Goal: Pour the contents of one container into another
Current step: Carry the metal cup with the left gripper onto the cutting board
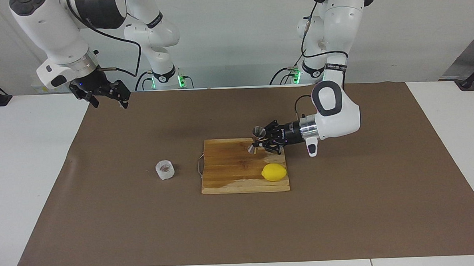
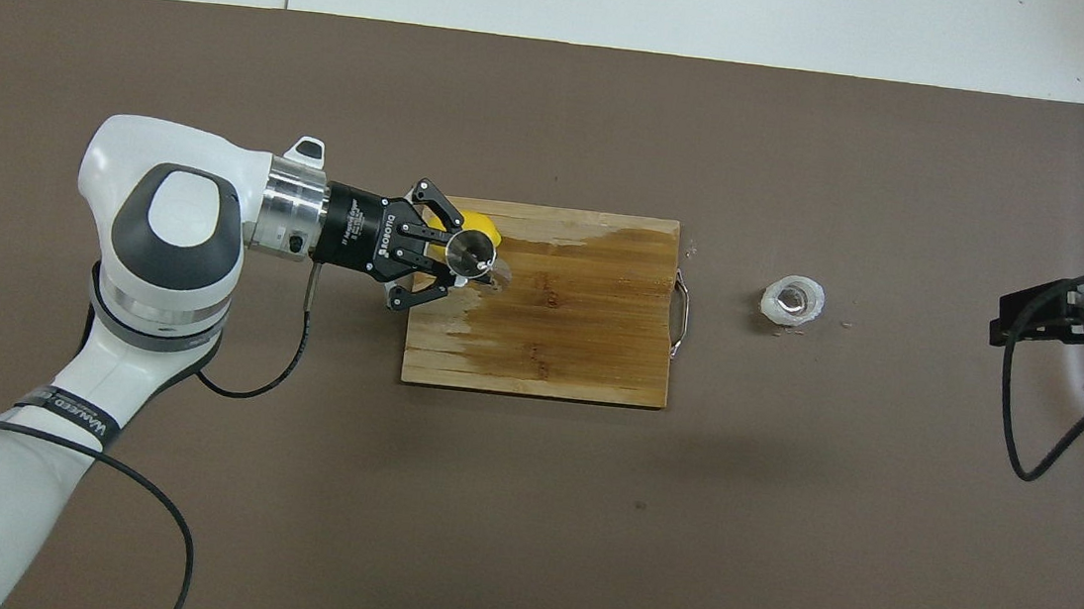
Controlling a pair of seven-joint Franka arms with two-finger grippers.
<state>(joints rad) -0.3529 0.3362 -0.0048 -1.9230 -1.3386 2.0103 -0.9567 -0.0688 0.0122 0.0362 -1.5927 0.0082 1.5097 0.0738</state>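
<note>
A white worktop (image 1: 30,166) carries a brown mat (image 1: 344,216) across its middle. A plain white wall (image 1: 240,33) rises at the robots' end. Lighting is even.

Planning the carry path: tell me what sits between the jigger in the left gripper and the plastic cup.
Overhead view: the cutting board fills most of that stretch, then its wire handle and bare brown mat up to the plastic cup. The left gripper holds the jigger above the board.
</note>
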